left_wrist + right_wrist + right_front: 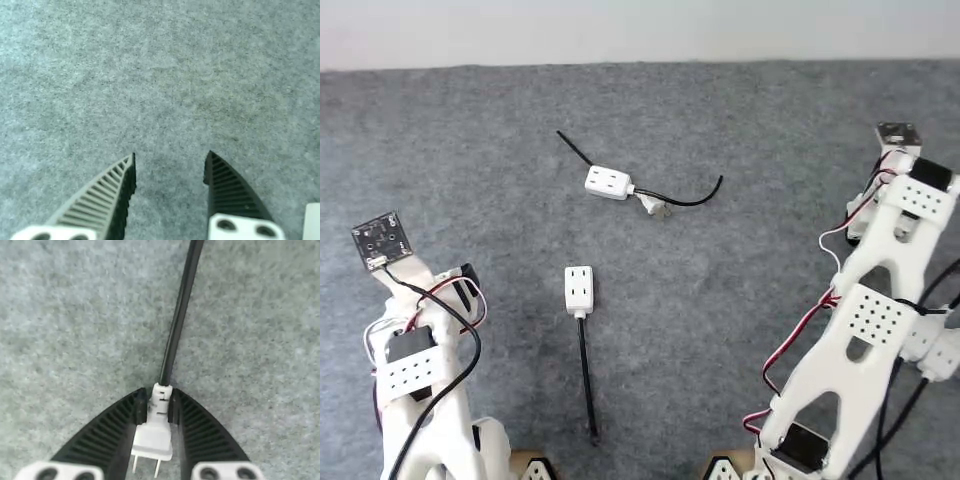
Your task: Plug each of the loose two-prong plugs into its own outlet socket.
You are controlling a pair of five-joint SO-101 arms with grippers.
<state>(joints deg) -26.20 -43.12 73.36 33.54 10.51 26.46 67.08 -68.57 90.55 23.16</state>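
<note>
My right gripper point(158, 395) is shut on a white two-prong plug point(152, 432), whose prongs point back toward the wrist. Its black cable point(180, 305) runs away over the grey carpet. My left gripper point(170, 157) is open above bare carpet with nothing between its fingers. In the high view a white outlet block point(607, 182) lies at mid-table. A loose white plug point(655, 207) on a curved black cable lies just beside it. A second white outlet block point(579, 287) lies nearer the arms, with a straight black cord point(587, 375) trailing toward the front edge.
The left arm point(420, 360) stands at the front left and the right arm point(875, 320) along the right side. Grey carpet point(740, 300) covers the table. A pale wall strip point(640, 30) runs along the far edge.
</note>
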